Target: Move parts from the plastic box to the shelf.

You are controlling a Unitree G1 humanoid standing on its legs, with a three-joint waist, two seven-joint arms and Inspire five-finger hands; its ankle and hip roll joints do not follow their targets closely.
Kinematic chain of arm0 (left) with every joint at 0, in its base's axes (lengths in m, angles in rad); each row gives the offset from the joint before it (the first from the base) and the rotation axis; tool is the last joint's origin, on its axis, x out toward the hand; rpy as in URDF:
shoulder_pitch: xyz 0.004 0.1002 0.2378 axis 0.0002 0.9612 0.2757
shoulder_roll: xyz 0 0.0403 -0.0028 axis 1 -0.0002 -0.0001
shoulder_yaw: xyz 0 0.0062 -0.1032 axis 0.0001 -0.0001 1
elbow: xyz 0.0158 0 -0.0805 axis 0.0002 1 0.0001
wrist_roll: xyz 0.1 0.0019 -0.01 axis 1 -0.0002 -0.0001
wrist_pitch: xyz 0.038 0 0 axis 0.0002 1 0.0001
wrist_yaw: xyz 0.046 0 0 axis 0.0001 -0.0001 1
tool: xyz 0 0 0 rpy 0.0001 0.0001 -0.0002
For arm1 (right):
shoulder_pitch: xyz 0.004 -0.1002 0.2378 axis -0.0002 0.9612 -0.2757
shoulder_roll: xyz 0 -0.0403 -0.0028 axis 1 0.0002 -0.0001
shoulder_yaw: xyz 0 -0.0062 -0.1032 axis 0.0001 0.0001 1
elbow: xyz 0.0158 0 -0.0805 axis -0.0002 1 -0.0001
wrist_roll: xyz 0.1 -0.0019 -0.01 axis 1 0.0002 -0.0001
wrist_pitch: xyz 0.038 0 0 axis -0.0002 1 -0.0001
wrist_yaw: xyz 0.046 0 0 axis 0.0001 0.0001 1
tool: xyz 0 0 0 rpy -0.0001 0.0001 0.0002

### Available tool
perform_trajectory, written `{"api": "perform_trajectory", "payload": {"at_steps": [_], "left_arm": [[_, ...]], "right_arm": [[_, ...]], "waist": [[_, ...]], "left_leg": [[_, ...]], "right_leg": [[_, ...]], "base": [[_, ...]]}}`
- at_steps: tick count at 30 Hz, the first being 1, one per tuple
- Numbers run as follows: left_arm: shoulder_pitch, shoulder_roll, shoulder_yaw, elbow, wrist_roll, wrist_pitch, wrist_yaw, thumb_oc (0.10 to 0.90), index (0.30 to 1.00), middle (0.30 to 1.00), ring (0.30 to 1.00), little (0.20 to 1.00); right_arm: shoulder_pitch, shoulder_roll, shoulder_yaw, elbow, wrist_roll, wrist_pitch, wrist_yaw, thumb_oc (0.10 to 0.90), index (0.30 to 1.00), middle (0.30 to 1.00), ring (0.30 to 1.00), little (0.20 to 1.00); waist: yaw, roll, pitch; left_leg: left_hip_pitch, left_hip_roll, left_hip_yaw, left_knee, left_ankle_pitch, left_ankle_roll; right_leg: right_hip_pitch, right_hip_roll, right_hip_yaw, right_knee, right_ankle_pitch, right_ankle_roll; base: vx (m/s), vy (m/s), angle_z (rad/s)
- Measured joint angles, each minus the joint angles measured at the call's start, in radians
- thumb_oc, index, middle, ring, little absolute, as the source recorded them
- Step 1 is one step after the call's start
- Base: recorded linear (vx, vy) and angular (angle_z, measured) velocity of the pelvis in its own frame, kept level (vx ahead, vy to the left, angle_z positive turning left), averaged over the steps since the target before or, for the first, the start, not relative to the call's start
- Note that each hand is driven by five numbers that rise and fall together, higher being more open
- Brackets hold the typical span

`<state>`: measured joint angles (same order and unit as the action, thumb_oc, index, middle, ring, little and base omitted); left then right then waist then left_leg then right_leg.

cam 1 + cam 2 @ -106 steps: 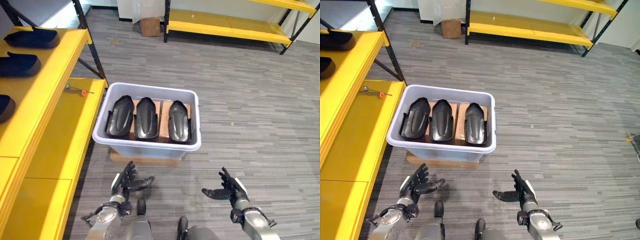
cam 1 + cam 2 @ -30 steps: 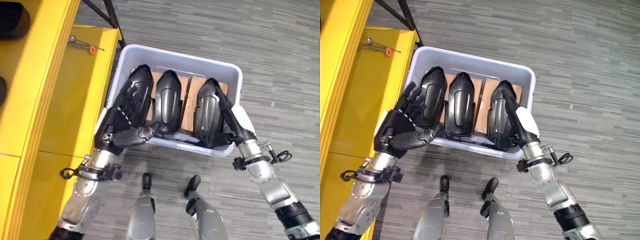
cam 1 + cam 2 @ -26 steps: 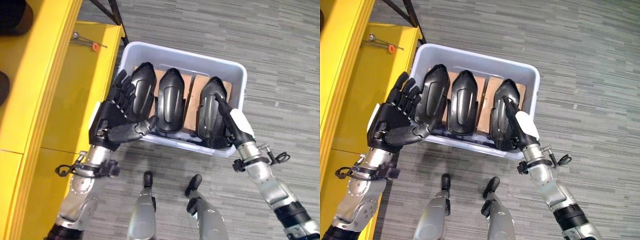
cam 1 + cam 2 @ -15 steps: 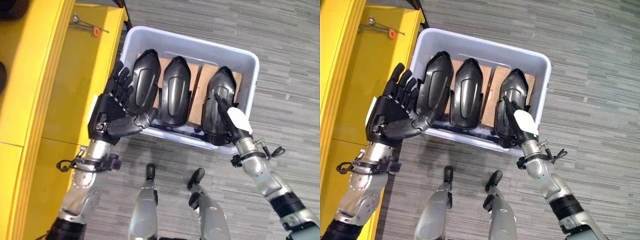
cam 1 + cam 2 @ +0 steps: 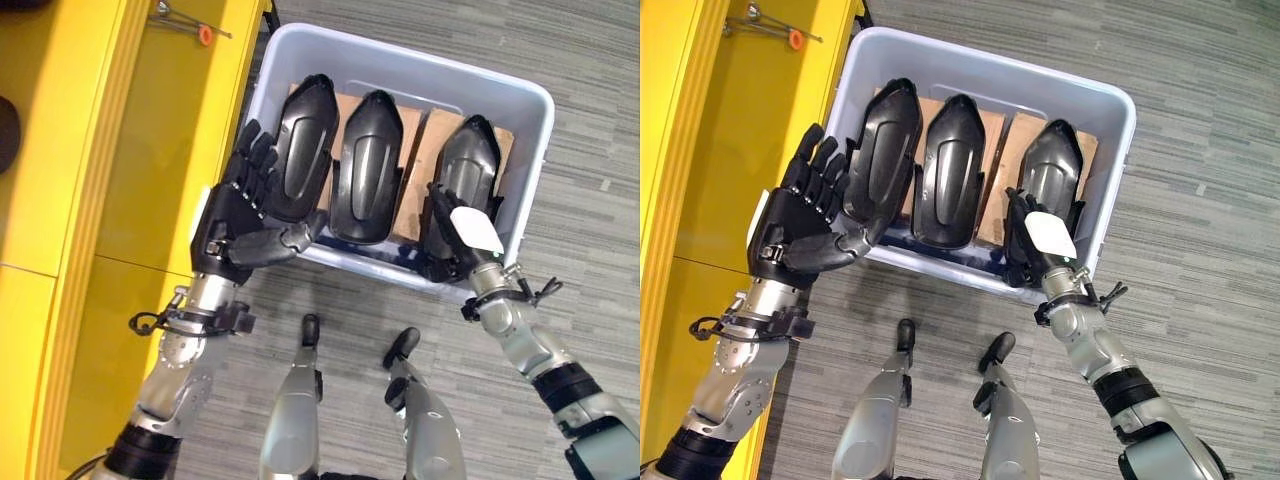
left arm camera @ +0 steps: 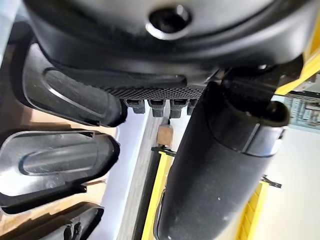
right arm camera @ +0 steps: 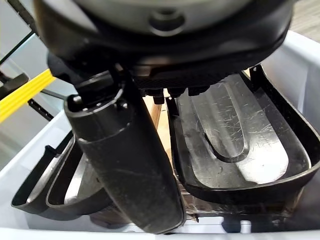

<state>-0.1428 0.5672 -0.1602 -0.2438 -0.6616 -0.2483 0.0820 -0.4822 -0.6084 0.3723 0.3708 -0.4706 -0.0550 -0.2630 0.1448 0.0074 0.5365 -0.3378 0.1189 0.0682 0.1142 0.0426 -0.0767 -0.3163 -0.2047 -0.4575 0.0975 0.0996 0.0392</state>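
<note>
Three black moulded parts lie side by side on cardboard in a pale plastic box [image 5: 400, 70] on the floor. My left hand [image 5: 235, 225] is open at the box's near left corner. Its fingers stand spread along the outer edge of the left part [image 5: 305, 140], and its thumb reaches over that part's near end. My right hand [image 5: 447, 245], with a white plate on its back, rests open on the near end of the right part [image 5: 470, 165]. The middle part [image 5: 368, 165] is untouched. The right wrist view shows the right part [image 7: 235, 145] just past my fingers.
A yellow shelf [image 5: 130, 150] runs along the box's left side, almost touching it. A small tool with an orange tip [image 5: 195, 30] lies on its lower level. A dark part [image 5: 8, 130] sits on the upper level. Grey carpet lies to the right.
Both hands have come forward to the box. The camera has moved closer over it. My right hand has moved forward to the right part's near end.
</note>
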Motion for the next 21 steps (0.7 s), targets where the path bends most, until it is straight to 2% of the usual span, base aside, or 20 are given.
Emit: {"api": "perform_trajectory", "payload": {"at_steps": [8,14,21], "left_arm": [[0.0,-0.002,-0.003,0.001,0.0,0.0,0.0,0.9,1.0,1.0,1.0,1.0],[-0.011,-0.002,-0.004,0.001,0.001,0.0,0.005,0.9,1.0,1.0,1.0,1.0],[-0.032,-0.002,-0.014,0.001,0.002,0.0,0.026,0.9,1.0,1.0,1.0,1.0]], "right_arm": [[-0.007,-0.029,0.001,0.021,-0.005,0.013,-0.02,0.9,1.0,1.0,1.0,1.0],[-0.039,-0.064,0.015,0.044,-0.092,0.029,-0.03,0.9,1.0,1.0,1.0,1.0],[-0.065,-0.067,0.019,0.078,-0.155,0.041,-0.044,0.9,1.0,1.0,1.0,1.0]], "waist": [[-0.004,0.0,0.0],[-0.006,0.0,0.0],[-0.013,0.001,0.0]], "left_leg": [[-0.02,0.0,0.005,0.001,0.002,0.001],[-0.064,-0.005,0.01,0.004,0.01,0.006],[-0.079,-0.007,0.024,0.004,0.014,0.009]], "right_leg": [[-0.029,-0.003,0.007,0.012,0.0,0.0],[-0.085,-0.013,0.016,0.036,-0.001,-0.001],[-0.124,-0.019,0.041,0.061,-0.003,-0.002]], "base": [[0.0,0.0,0.0],[0.0,0.0,0.0],[-0.01,-0.007,-0.05]]}}
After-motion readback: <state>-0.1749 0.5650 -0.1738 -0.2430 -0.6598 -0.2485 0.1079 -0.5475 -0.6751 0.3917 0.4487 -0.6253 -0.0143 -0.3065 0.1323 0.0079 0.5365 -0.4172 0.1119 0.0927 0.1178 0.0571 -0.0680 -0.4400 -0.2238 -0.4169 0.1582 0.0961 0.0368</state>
